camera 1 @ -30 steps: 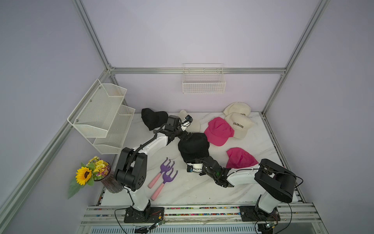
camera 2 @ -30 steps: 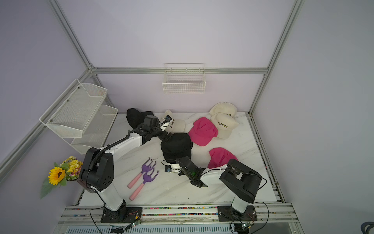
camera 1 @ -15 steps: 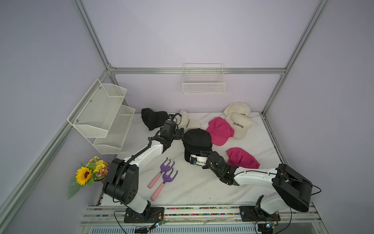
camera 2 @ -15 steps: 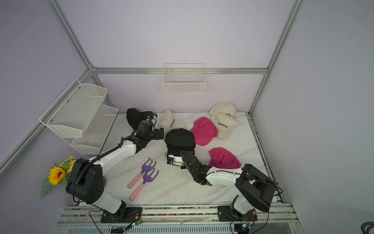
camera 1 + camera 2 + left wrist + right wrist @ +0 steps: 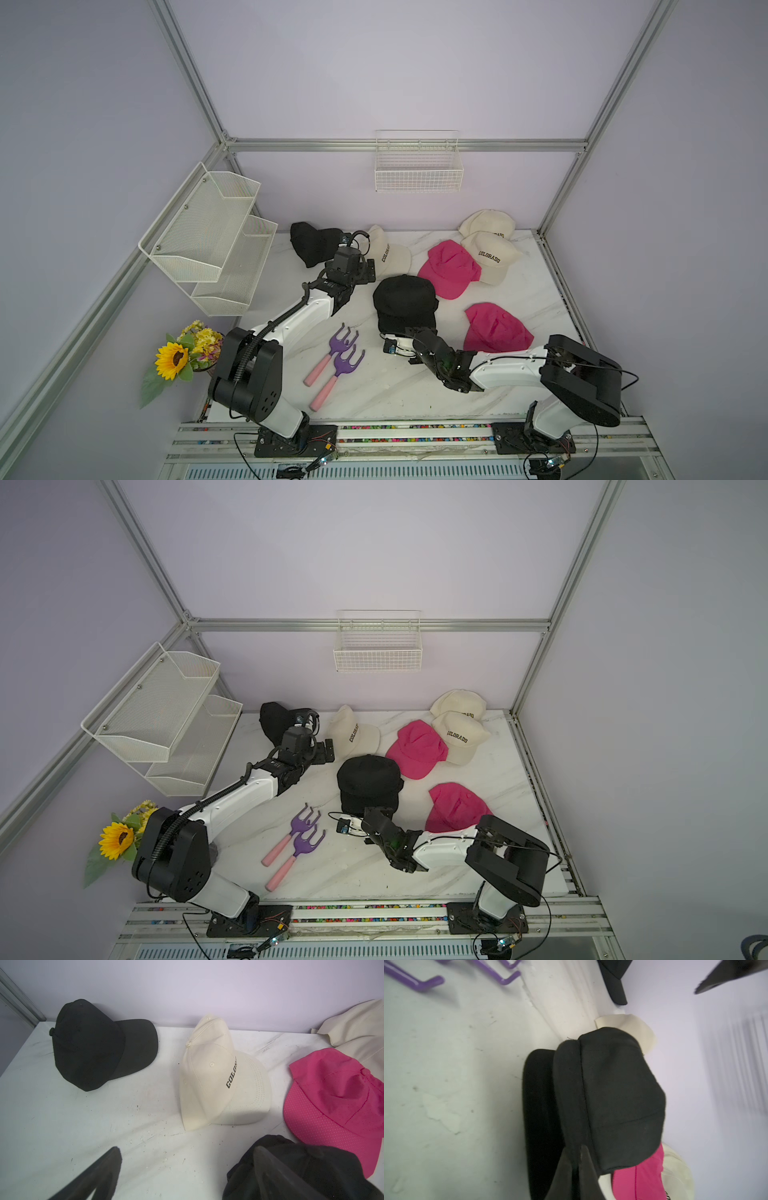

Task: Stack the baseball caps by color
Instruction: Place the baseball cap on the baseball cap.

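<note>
Two black caps (image 5: 405, 299) stacked; right claw (image 5: 580, 1152) clamped on top brim, likely aligning pile; left claw (image 5: 369, 273) apart, ready for third black cap (image 5: 311, 247).

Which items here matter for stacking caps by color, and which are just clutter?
Job: stacked black caps, lone black cap, three cream COLORADO caps, two pink caps.
Clutter: purple hand rakes, sunflower bouquet, mesh shelf, wire basket.
</note>
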`<control>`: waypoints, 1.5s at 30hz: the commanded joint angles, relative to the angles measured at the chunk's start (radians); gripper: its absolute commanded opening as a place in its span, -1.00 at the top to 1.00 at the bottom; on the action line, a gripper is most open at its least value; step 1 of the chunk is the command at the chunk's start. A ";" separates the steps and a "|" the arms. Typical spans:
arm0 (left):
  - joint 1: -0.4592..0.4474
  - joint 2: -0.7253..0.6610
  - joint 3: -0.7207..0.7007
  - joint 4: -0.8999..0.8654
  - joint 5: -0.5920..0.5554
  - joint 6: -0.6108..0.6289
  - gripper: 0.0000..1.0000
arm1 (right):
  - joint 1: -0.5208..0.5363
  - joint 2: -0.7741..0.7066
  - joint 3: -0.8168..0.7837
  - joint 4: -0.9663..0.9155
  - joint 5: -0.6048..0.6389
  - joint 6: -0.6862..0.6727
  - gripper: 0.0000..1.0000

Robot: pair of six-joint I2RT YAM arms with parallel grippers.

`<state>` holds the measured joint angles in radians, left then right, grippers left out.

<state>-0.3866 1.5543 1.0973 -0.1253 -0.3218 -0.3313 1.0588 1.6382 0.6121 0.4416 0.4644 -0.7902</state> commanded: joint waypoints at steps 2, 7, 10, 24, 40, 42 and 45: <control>0.008 -0.013 -0.014 0.024 -0.040 -0.031 -1.00 | 0.019 0.110 -0.072 0.042 -0.169 0.106 1.00; 0.014 -0.003 -0.008 0.005 -0.038 -0.063 -1.00 | 0.006 0.136 -0.059 0.068 -0.174 0.061 1.00; 0.014 -0.012 -0.011 -0.020 0.005 -0.093 -1.00 | -0.021 0.052 -0.041 0.046 -0.231 0.100 0.25; 0.012 -0.100 -0.197 0.041 0.339 -0.261 -1.00 | -0.281 -0.292 0.032 0.027 -0.447 0.594 -0.95; 0.028 -0.062 -0.376 0.374 0.705 -0.219 -1.00 | -0.664 -0.004 0.319 0.073 -0.889 1.240 -0.95; -0.001 -0.095 -0.381 0.267 0.616 -0.216 -1.00 | -0.674 0.030 0.353 0.038 -0.898 1.198 -0.95; -0.046 -0.123 -0.354 0.101 0.565 -0.240 -1.00 | -0.681 0.128 0.455 -0.061 -0.921 1.111 -0.95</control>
<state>-0.3962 1.4925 0.7151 0.0776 0.2821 -0.5583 0.3851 1.7084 0.9936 0.4477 -0.3798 0.3687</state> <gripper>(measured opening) 0.994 0.973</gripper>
